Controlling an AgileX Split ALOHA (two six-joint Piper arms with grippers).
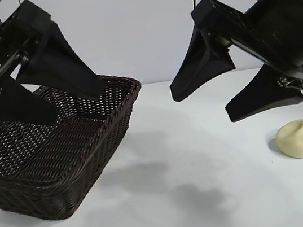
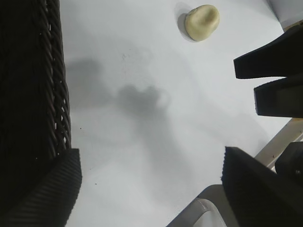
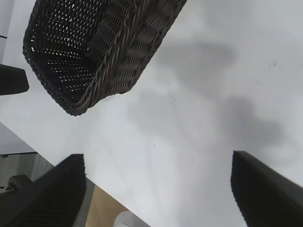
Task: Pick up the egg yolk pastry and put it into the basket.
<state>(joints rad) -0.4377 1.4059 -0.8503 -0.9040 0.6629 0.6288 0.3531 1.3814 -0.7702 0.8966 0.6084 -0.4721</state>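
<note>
The pastry (image 1: pixel 297 138) lies on the white counter (image 1: pixel 209 196), well to the right of the basket (image 1: pixel 61 155), untouched. High above the table hangs the right claw (image 1: pixel 218 100), released and empty, probably poised to descend. The left claw (image 1: pixel 58 101), also spread and empty, hovers over the basket.

I count one egg yolk pastry (image 1: pixel 297 138) on the table (image 1: pixel 209 196), just the single pale lump. One basket (image 1: pixel 61 155), dark woven wicker. And two pincers of mine up here: left gripper (image 1: pixel 51 94), right gripper (image 1: pixel 217 98), two fingers apiece.
</note>
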